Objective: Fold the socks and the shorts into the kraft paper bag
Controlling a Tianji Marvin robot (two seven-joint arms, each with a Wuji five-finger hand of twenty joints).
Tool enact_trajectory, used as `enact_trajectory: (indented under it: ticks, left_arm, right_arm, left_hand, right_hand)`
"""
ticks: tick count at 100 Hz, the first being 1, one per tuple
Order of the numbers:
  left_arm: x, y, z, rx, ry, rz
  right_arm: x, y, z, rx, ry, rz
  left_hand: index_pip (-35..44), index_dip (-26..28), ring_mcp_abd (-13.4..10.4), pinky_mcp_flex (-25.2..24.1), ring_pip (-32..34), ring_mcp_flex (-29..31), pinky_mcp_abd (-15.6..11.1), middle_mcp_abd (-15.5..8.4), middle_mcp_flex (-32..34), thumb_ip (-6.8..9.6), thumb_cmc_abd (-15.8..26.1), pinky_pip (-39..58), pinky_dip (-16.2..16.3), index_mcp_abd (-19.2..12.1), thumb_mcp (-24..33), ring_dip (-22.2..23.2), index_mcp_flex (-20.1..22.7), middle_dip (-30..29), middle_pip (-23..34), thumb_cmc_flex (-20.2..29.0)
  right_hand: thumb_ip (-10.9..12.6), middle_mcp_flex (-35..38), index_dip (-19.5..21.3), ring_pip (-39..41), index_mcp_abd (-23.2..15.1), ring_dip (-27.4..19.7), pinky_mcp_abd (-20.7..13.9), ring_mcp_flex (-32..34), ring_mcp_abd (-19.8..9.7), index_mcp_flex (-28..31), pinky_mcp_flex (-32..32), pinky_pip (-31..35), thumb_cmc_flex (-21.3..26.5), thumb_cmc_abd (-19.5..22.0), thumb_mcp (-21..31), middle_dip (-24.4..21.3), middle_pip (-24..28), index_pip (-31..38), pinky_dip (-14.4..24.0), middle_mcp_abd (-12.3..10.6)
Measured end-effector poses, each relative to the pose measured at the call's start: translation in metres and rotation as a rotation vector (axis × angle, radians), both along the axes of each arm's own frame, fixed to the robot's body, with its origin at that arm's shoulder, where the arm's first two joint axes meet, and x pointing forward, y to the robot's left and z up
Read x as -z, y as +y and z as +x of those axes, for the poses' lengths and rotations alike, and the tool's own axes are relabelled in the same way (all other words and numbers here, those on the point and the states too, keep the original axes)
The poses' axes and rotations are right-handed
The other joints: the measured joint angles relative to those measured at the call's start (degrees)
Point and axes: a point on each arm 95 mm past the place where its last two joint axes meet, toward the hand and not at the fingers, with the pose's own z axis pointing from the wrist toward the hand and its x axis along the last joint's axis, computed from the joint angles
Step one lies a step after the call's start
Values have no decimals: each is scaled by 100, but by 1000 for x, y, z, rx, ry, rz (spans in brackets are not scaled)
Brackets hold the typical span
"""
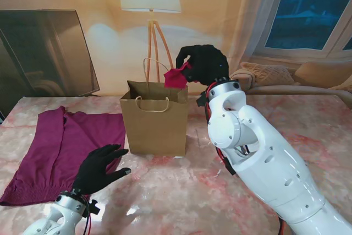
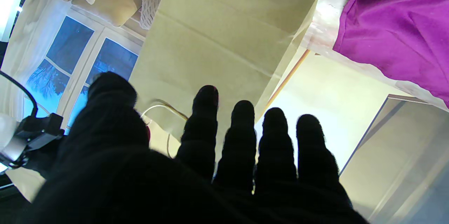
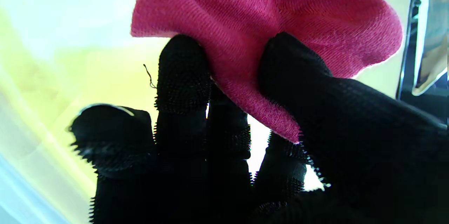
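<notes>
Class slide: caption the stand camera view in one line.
Right hand holds pink sock above bag.

The kraft paper bag [image 1: 154, 127] is standing open-mouthed (front handle drooping, back handle standing up), while a purple garment is lying open nearer to me.

A home living room: floor lamp [image 1: 149, 4], cushioned sofa [image 1: 286, 78] beneath a window [image 1: 311, 12].

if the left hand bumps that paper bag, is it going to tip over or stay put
The kraft paper bag looks tall, thin-walled and probably nearly empty, so a push near its rim would likely tip or slide it. Its paper sides may crease. The left hand hovers open above the table beside it, not bracing it.
</notes>
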Motion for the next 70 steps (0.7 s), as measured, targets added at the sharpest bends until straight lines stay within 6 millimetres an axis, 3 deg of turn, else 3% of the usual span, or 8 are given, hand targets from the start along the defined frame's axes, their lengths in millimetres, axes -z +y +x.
enact_trajectory:
  ticks: [35,70]
  left_arm:
    - [1,0,1,-3,3,-7]
    - [0,4,2,-13,8,-11]
  right_arm:
    - [17,39,19,-13,35,71]
    - [43,55,43,26,62,82]
  left_hand:
    - [0,0,-1,-1,0,0,0,0,0,0,0,0,0,0,0,0,0,0,0,0]
    - [0,0,-1,-1,0,0,0,0,0,0,0,0,0,0,0,0,0,0,0,0]
  right_hand:
    - [0,0,-2,0,0,-43,0,1,1,0,11,72,1,0,-3,0,-1,0,0,0]
    - [0,0,-2,0,0,-103,-31,2,1,0,58,307,3,0,-10,0,-1,0,36,0]
